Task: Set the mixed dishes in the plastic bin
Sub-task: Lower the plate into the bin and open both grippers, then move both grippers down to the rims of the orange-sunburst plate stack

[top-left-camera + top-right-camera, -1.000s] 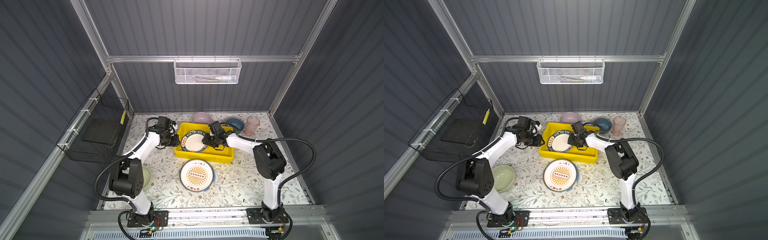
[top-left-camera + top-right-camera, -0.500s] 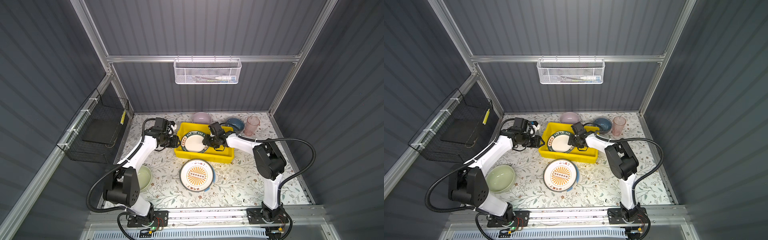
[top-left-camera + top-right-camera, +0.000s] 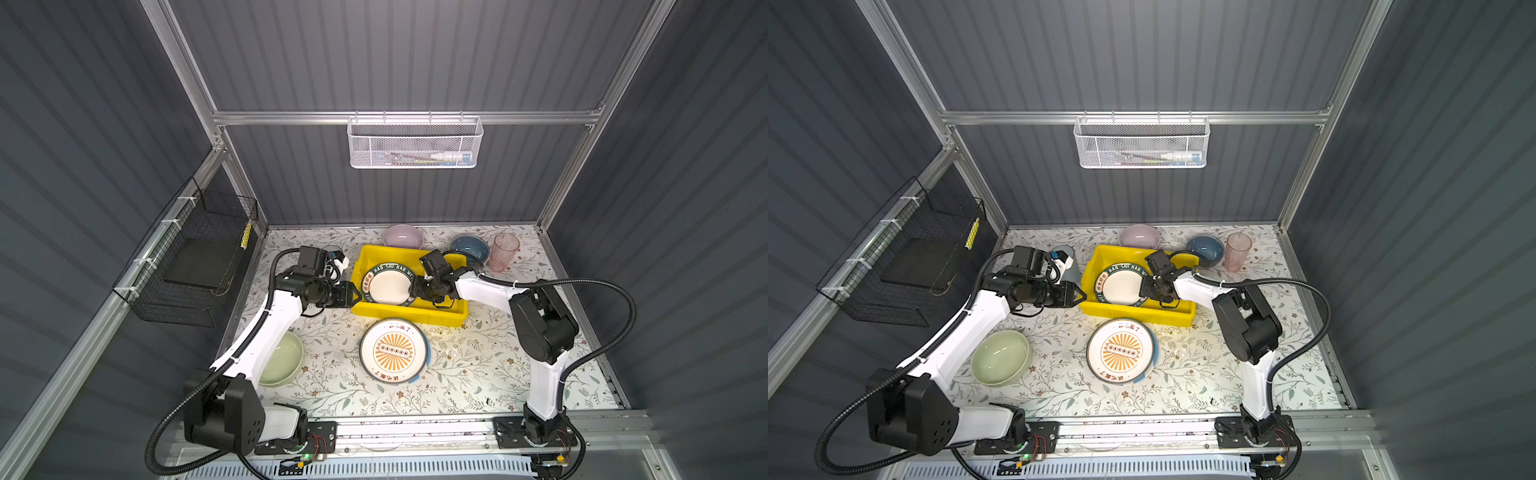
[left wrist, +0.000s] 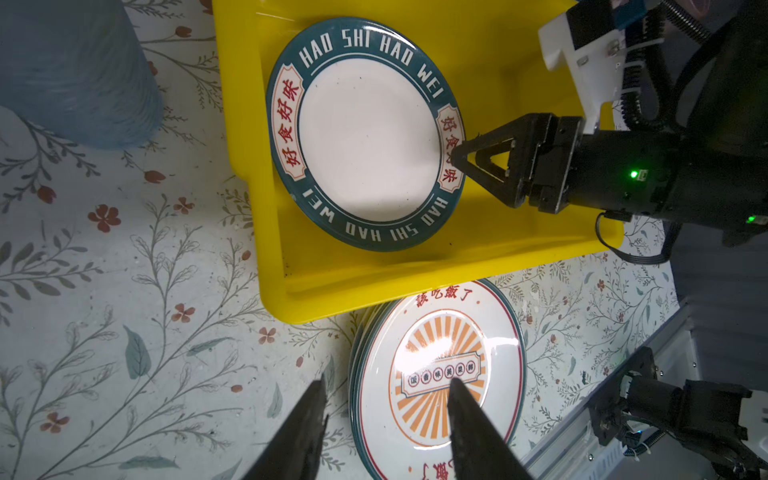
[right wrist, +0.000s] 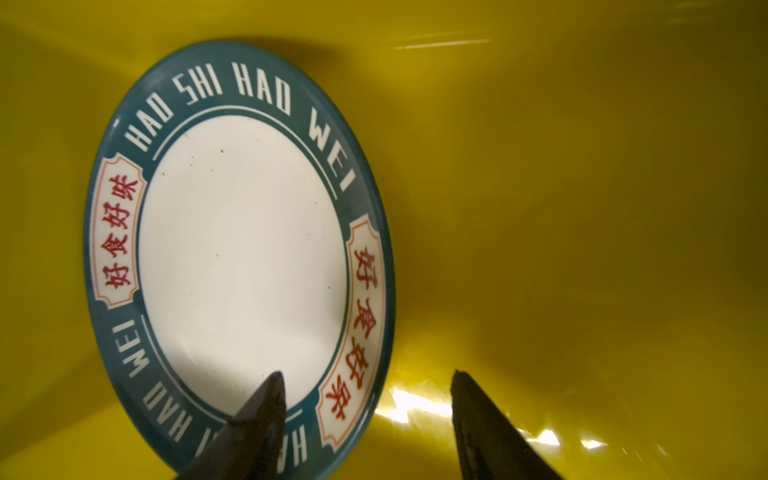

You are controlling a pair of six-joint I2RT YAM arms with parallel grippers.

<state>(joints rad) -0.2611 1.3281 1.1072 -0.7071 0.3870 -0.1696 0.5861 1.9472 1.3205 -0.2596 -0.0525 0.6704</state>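
While only the green-rimmed lettered plate (image 3: 388,286) lies in the yellow bin (image 3: 407,314), seemingly loose under the spread right gripper (image 5: 366,374), the left gripper (image 4: 387,378) gapes empty and the orange sunburst plate (image 3: 392,351) waits outside.

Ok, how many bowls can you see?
3. A lilac bowl behind the yellow bin, a dark blue bowl beside the pink tumbler, and a pale green bowl at the front left.
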